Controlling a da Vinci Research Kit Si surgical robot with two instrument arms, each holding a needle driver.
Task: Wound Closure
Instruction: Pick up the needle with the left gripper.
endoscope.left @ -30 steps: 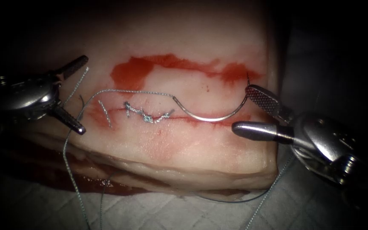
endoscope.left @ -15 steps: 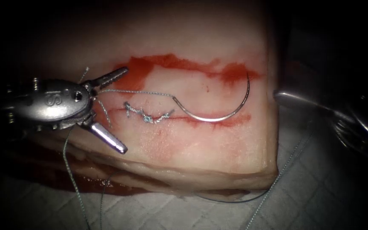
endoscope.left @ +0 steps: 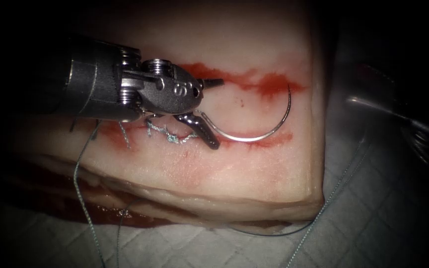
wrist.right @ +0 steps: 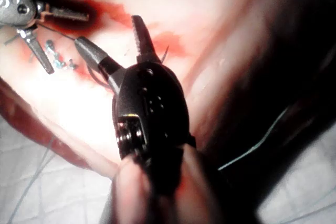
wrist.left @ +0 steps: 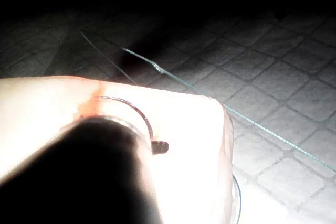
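Note:
The curved needle (endoscope.left: 251, 139) lies on top of the tissue (endoscope.left: 224, 168) at the right end of the cut (endoscope.left: 274, 140), free of both tools. Its tip points up near the red fluid (endoscope.left: 269, 82). My left tool (endoscope.left: 210, 109) is open, its jaws either side of the needle's thread end and holding nothing. The left wrist view shows the needle (wrist.left: 137, 109) beside one jaw tip. Thread (endoscope.left: 83, 198) runs from that end over the knotted stitches (endoscope.left: 172, 135) and off the tissue's left side. My right tool (wrist.right: 113, 40) is open and empty, set back past the tissue's right edge (endoscope.left: 398, 111).
Finished stitches close the left part of the cut. A quilted white cloth (endoscope.left: 199, 248) lies under the tissue. More thread (endoscope.left: 319, 218) loops over it by the tissue's lower right corner. Red fluid pools at the tissue's lower left edge (endoscope.left: 100, 211).
My left tool has moved right across the stitches to the needle's thread end, jaws still open. My right tool has left the needle's tip and drawn back to the right. The needle has stayed put.

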